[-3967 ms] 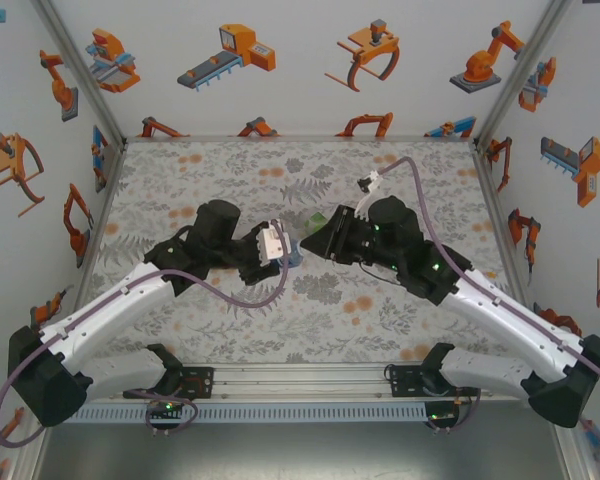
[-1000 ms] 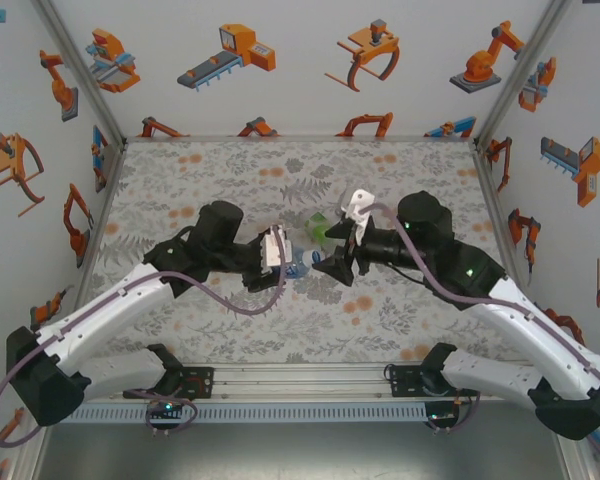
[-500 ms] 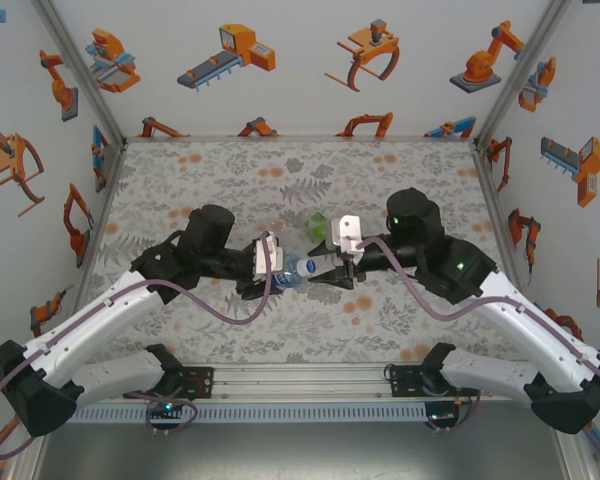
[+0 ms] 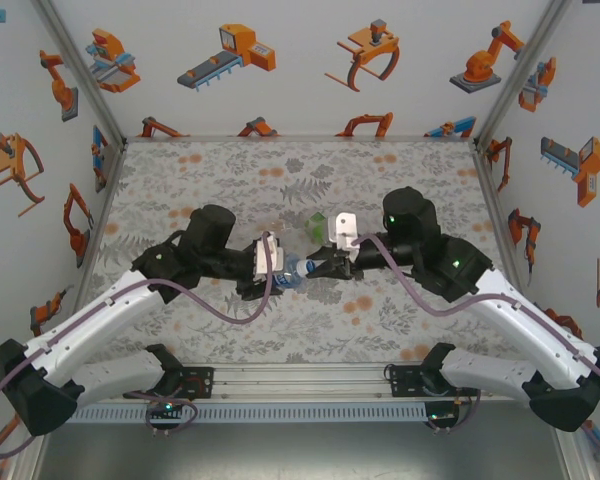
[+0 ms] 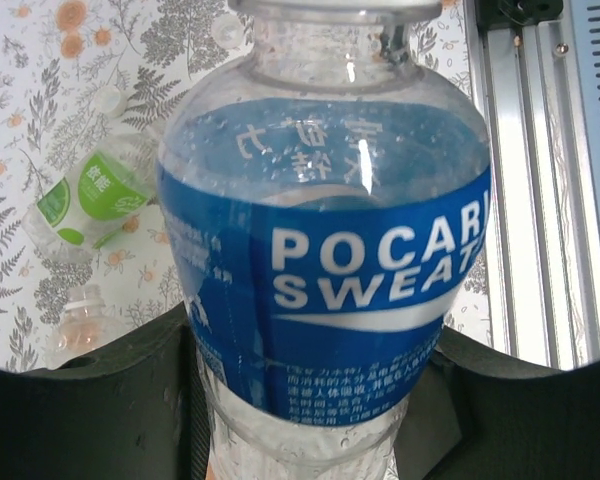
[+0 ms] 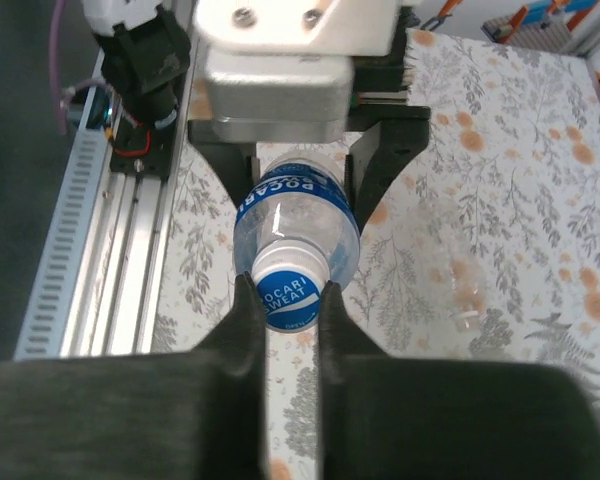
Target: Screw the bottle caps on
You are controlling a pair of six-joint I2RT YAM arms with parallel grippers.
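Left claw (image 4: pixel 280 273) — clamped round the belly of the blue-label bottle (image 5: pixel 325 260), holding it on its side between my two arms, neck toward the right, and lifted off the table as far as I can tell.

The bottle looks empty apart from droplets inside. I judge it light, thin-walled, quick to dent and slick on the glossy label. The hold belongs on the body, firm rather than hard.

The white cap (image 6: pixel 288 285) sits on the neck. I cannot tell whether its thread has caught.

Right claw (image 6: pixel 288 302) — closed onto that cap, one finger on either side. The cap is small and probably stiff. It needs gripping squarely or it may slip in the turn.

Around: the green-label bottle (image 5: pixel 88 198) lies on the floral table (image 4: pixel 210 170) beyond the held one, with the plain bottle (image 6: pixel 462 290) lying near it. Neither looks to be in the way. The rail (image 6: pixel 100 260) runs along the near edge, apart from the work.
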